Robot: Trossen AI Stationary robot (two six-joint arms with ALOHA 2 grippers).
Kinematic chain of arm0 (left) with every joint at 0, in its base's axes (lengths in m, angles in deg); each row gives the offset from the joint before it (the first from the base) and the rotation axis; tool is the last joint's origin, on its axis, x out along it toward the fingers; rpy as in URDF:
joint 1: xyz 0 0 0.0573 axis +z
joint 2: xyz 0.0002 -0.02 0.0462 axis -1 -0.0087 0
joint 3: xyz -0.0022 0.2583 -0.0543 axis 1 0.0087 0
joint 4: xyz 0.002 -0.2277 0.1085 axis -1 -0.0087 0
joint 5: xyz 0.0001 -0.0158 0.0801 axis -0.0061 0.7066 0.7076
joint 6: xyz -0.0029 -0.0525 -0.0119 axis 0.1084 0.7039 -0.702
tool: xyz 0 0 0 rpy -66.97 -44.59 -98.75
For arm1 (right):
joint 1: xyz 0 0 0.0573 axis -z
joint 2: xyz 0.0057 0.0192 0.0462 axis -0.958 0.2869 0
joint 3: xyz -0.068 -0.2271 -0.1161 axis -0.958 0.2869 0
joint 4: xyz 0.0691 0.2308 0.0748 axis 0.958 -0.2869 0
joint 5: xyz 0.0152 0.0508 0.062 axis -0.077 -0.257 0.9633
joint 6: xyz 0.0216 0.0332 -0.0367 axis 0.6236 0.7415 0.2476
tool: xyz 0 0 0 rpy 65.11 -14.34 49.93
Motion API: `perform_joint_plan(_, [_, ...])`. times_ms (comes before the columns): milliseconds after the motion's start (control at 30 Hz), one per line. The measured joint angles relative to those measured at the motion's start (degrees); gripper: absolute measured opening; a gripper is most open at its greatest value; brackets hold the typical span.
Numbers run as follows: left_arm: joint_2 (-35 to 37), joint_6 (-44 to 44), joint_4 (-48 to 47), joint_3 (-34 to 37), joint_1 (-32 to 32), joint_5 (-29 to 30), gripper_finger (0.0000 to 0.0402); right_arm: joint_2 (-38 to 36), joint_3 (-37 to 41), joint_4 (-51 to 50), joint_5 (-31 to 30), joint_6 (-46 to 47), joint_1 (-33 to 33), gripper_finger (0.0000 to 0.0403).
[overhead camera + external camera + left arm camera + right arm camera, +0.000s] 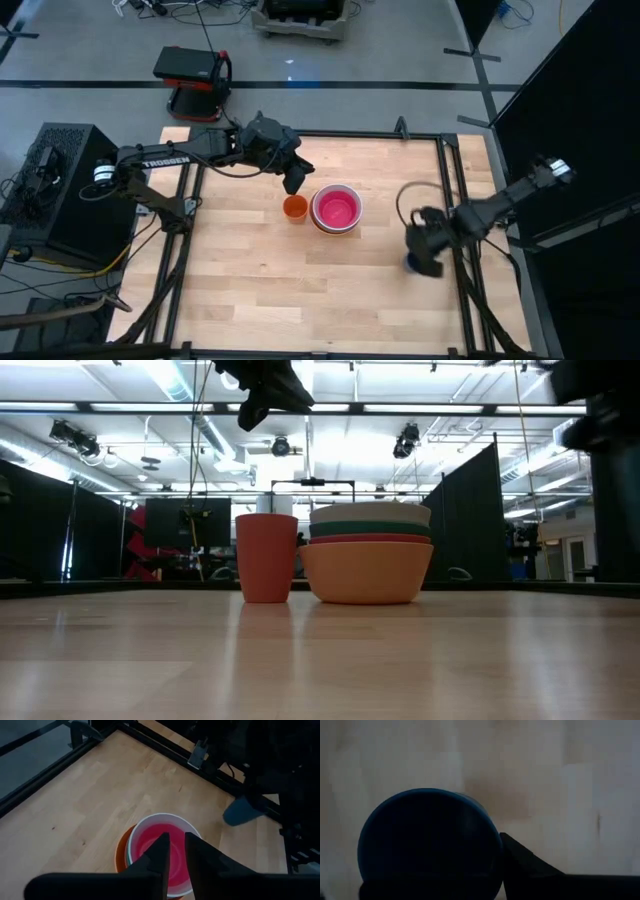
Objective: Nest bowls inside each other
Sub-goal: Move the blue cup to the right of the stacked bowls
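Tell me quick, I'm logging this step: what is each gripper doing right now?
Left gripper: nearly closed, empty, above the pink bowl in the nested stack.
Right gripper: closed on the dark blue cup, near the table's right edge.

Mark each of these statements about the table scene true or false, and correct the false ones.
1. The bowls are stacked one inside another, with the pink one on top. True.
2. The orange cup sits inside the stack of bowls. False: it stands on the table beside the stack.
3. The left gripper is holding a bowl. False: it hangs above the cup and bowls, its fingers close together around nothing.
4. The right gripper is down at the blue cup, near the table's right edge. True.
5. The yellow-orange bowl is at the bottom of the stack. True.
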Motion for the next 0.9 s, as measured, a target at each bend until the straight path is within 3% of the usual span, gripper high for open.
perform_joint_plan(167, [0.00, 0.51, 0.03, 0.00, 0.00, 0.12, 0.0043, 0.25, -0.03, 4.40, 2.01, -1.99, 11.69, 0.0000])
perform_joint_plan(700, [0.02, 1.55, 0.23, 0.00, 0.00, 0.61, 0.0037, 9.31, -1.24, 9.42, 8.05, -12.26, 33.77, 0.0000])
perform_joint_plan(900, [0.00, 1.62, 0.26, 0.00, 0.00, 0.63, 0.0036, 13.42, -4.80, 10.87, 5.82, -16.16, 36.26, 0.0000])
